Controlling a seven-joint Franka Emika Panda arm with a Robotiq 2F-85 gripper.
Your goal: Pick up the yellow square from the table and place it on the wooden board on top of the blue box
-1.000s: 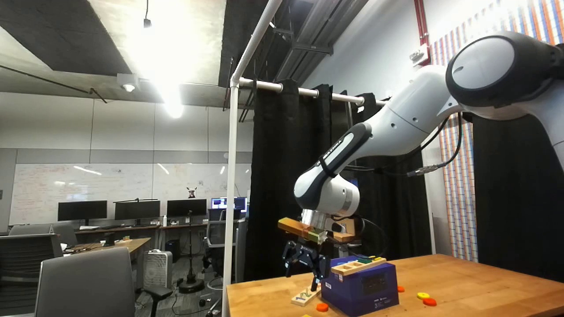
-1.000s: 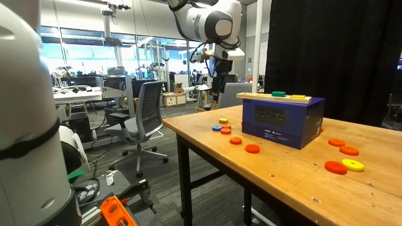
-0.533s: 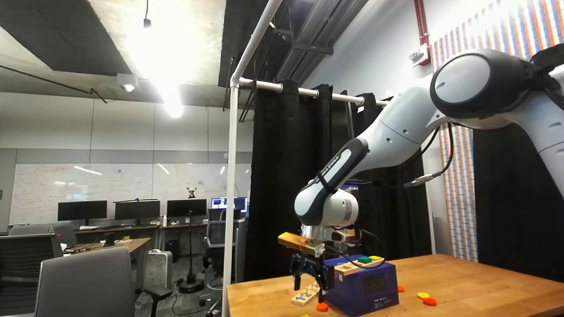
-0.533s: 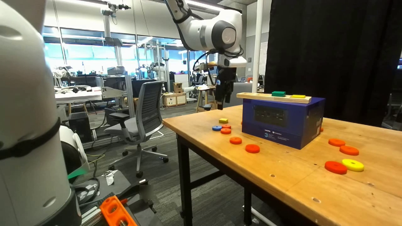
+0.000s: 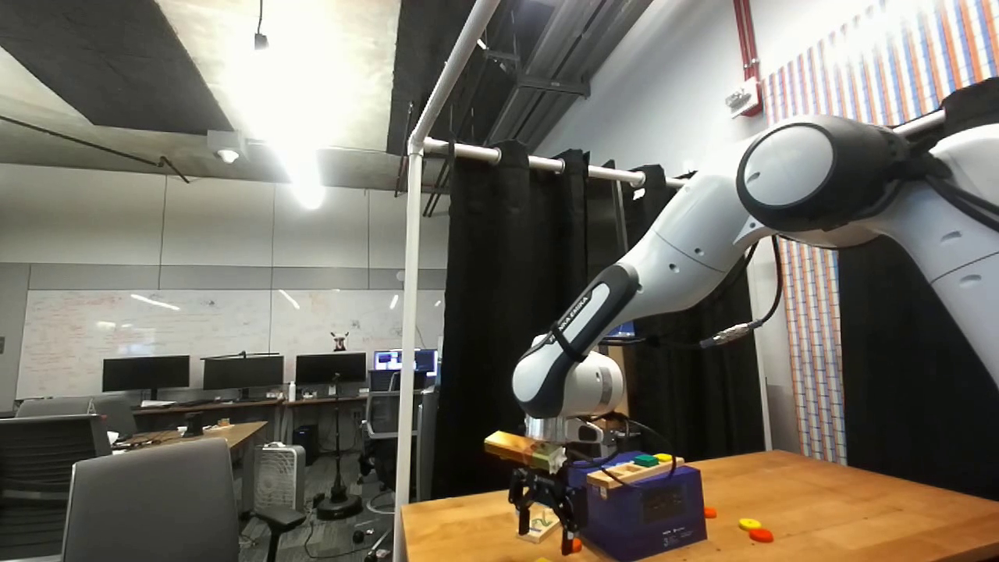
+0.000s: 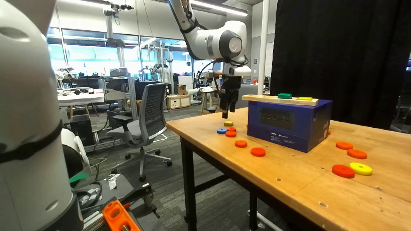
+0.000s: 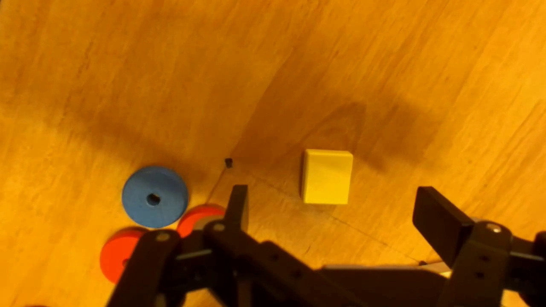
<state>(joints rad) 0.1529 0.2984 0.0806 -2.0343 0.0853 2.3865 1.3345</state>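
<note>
— Yellow square block [image 7: 327,177]: location?
— On the desk [image 6: 199,126], seen between the fingers [image 7: 441,224] of the end effector [image 5: 546,540] in the wrist view
— End effector: condition?
— Spread wide
— Wooden board [image 6: 263,98]?
— On the blue box [image 6: 301,125], with one green block [image 6: 284,96] and one yellow piece [image 6: 305,98]

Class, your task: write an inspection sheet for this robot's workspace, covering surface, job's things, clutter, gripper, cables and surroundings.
Surface: wooden table with a few small holes.
Job's things: yellow square flat on the table; wooden board on the blue box, carrying a green block and a yellow block.
Clutter: orange discs, a blue disc and a yellow disc on the table; a smaller board near the box.
Gripper: open, holding nothing, above the table near the yellow square.
Cables: a cable hangs below the arm.
Surroundings: black curtain, office chair, monitors.
</note>
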